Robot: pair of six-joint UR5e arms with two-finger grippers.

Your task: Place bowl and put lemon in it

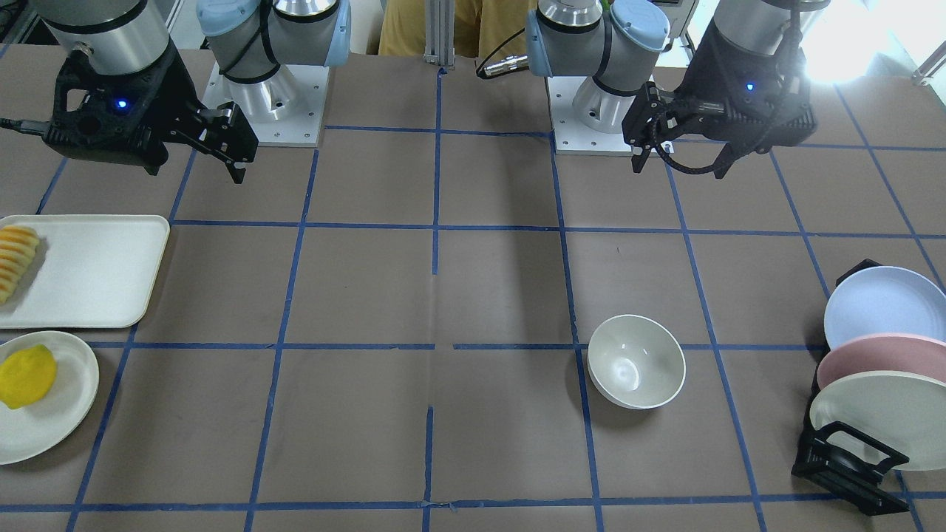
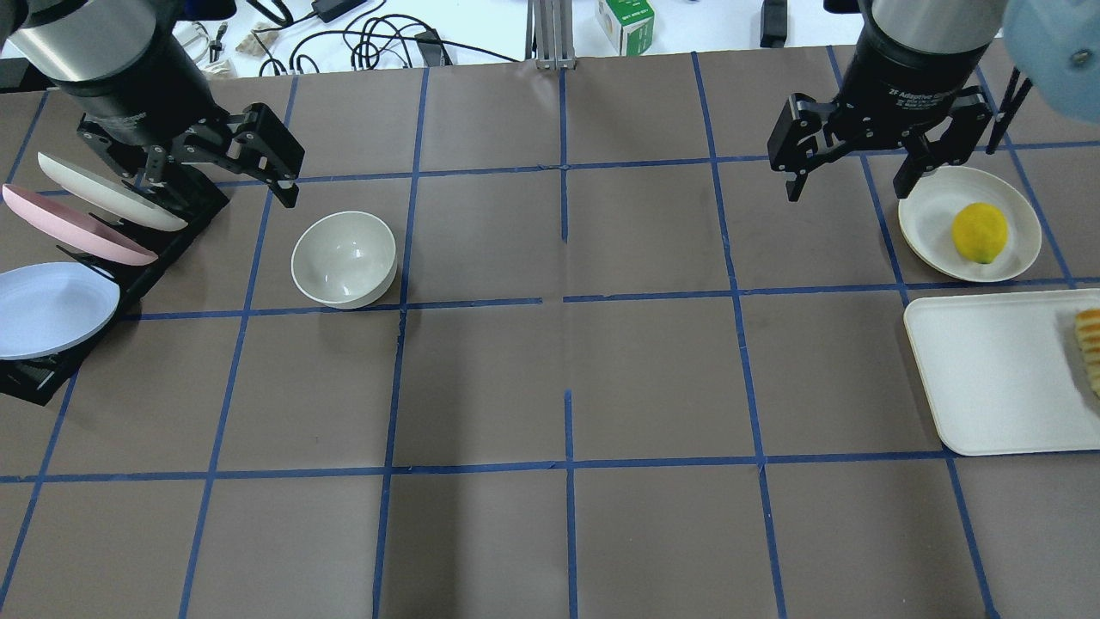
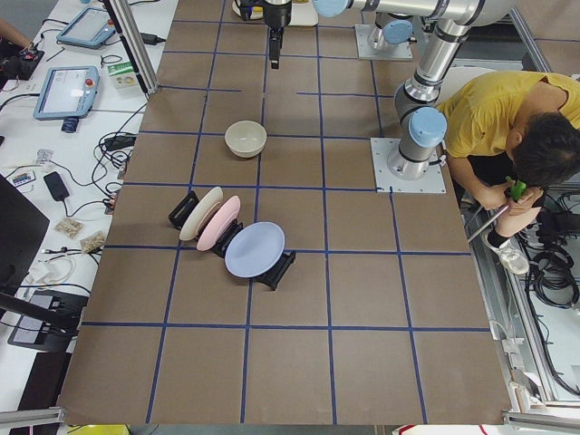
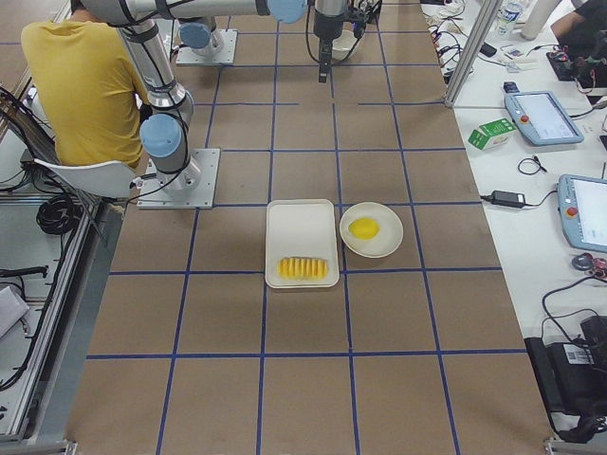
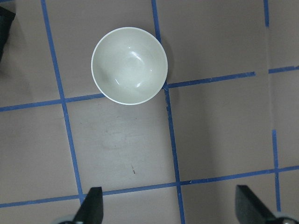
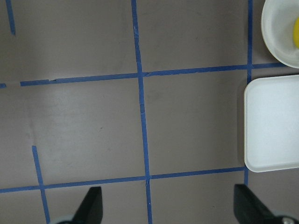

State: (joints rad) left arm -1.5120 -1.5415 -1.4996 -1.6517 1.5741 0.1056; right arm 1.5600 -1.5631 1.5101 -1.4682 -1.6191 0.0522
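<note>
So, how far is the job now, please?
Done, it seems: the deep glossy off-white bowl stands upright and empty on the brown table, with nothing gripping it. In hand: nothing; the left end effector and the right end effector hang open and empty above the table. Left: the small bright yellow lemon lies on the flat round off-white plate and must go into the bowl.

On the black round housing of the right claw (image 2: 846, 185), white lettering reads "2F Adaptive"; the word after it is unclear. The small green-and-white carton (image 2: 625, 19) beyond the brown tabletop (image 2: 653, 378) carries print too small to read.
</note>
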